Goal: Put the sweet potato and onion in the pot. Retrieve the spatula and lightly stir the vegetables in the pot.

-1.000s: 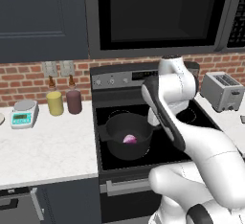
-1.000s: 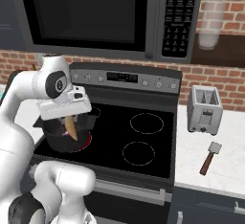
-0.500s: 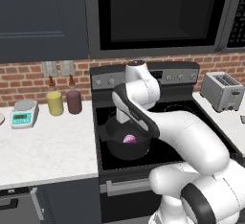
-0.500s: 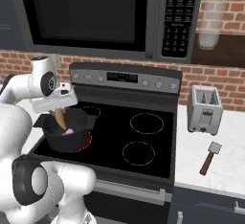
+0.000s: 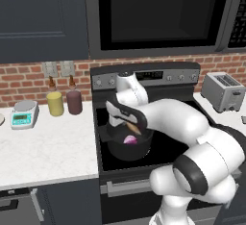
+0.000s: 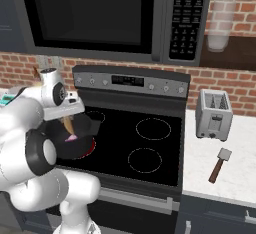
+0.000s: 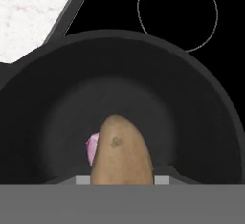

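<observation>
Hanging over the pot [image 7: 143, 74], the sweet potato [image 7: 122, 151] is clamped in the jaws of the gripper [image 5: 130, 125], its blunt brown end pointing down toward the pot's dark floor. In the hand view the tuber's upper part is hidden behind the grey gripper body at the bottom of the picture, and the finger tips themselves are visible on either side of the tuber. The onion [image 7: 92, 147] lies inside the pot, and just a pink sliver of it peeks out from behind the sweet potato; in the left base view it shows as a pink patch [image 5: 130, 140] under the gripper. The pot sits on the front left burner of the black stove [image 6: 150, 148], and much of its rim is covered by the white arm in both base views. A toaster [image 6: 214, 114] stands on the counter [image 6: 220, 178] to the right of the stove, and the spatula [image 6: 219, 165] lies in front of it, well apart from the pot, its grey blade toward the toaster. On the counter left of the stove stand a yellow jar [image 5: 55, 103], a dark red jar [image 5: 74, 102] and a small scale [image 5: 24, 114].
</observation>
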